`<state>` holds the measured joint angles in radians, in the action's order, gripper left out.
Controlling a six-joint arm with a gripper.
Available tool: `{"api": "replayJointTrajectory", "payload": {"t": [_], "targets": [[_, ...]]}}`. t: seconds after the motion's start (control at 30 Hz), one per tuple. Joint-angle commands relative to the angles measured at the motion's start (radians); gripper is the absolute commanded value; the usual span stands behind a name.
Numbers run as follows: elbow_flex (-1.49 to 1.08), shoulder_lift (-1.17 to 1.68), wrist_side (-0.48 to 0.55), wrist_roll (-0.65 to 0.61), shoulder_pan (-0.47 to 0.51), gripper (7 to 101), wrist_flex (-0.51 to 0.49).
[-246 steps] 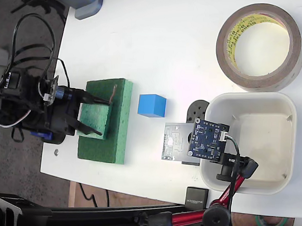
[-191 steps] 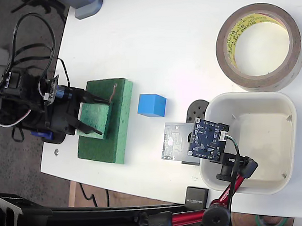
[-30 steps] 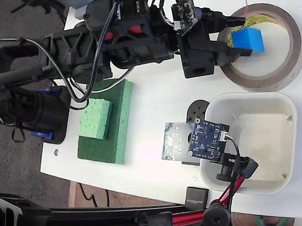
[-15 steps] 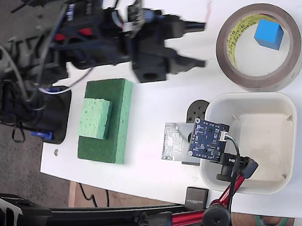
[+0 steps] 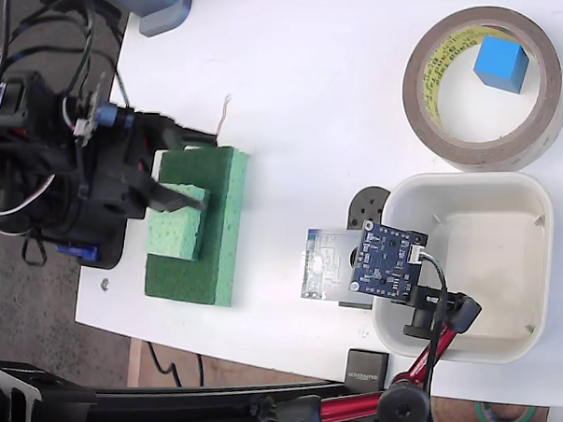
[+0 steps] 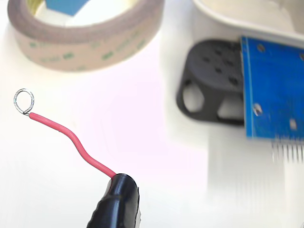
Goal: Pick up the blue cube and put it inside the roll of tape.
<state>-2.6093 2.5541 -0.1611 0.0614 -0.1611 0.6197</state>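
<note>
The blue cube (image 5: 501, 64) lies inside the roll of tape (image 5: 424, 103), on the table within the ring, at the top right of the fixed view. My gripper (image 5: 195, 170) is far from it at the left, over the green sponge block, open with nothing between its fingers. In the wrist view the tape roll (image 6: 85, 40) fills the top left, with a corner of the cube (image 6: 66, 4) showing inside it. One black finger (image 6: 116, 204) shows at the bottom. A red wire (image 6: 71, 142) ending in a small ring (image 6: 23, 101) sticks out from it.
A dark green sponge block (image 5: 216, 246) carries a lighter sponge (image 5: 176, 227). A white tub (image 5: 536, 199) stands at the right. A dark-blue circuit board (image 5: 387, 262), held by a red-black clamp arm (image 5: 424, 367), and a black disc (image 5: 367, 210) sit beside the tub. The table's left edge runs near the arm base.
The gripper let go of the blue cube inside the tape roll, then the arm swung back left and down to the green sponge. The cube stays in the ring.
</note>
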Motion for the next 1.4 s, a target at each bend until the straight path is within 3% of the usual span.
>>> {"api": "replayJointTrajectory", "payload": {"t": [0.03,0.27,1.4], "targets": [[-0.064,0.183,-0.005,0.000,0.009,100.0,0.069],[-0.267,0.502,0.037,0.000,0.054,100.0,0.179],[-0.383,0.500,-0.011,0.032,0.054,100.3,0.155]]}}
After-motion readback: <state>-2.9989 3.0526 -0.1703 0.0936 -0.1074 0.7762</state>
